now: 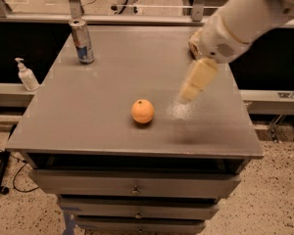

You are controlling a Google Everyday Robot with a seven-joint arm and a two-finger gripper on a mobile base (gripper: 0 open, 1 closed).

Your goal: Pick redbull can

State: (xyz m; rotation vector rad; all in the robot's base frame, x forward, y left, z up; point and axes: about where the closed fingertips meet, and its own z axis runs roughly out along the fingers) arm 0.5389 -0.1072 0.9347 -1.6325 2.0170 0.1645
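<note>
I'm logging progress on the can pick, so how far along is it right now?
Done: nothing yet; the redbull can stands upright at the far left corner of the table, untouched. In hand: the gripper hangs over the table's right half, right of the orange, far from the can. Left: reach across, grasp the can, lift it.

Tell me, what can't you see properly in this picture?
All in the camera view.
The arm behind the tool, which hangs over the table right of the orange: cut off by top and right edges.
The table's back right corner: covered by the arm.
The redbull can, back left: lettering too small to read.
The drawers: shut fronts hide their insides.
</note>
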